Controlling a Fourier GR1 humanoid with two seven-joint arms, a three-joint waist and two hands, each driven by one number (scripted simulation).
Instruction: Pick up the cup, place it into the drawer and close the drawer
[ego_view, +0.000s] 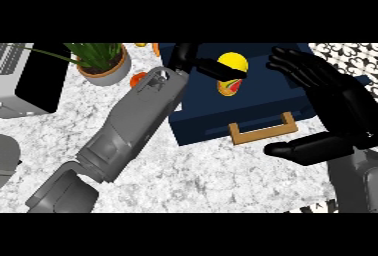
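The yellow cup (233, 63), with a red and orange patch low on it, lies inside the open navy drawer (214, 117), near its back. My left forearm reaches diagonally up from the lower left. Its left hand (186, 53) is at the drawer's back left corner, and a straight black finger (221, 71) lies across the cup's front. The right hand (332, 95) stands open over the drawer's right side, fingers spread upward and thumb pointing left below the wooden handle (263, 131). It holds nothing.
A potted green plant (103, 61) stands left of the drawer, with a small orange object (138, 79) at its base. A grey and black appliance (29, 75) fills the far left. The marbled counter (221, 175) spreads in front of the drawer.
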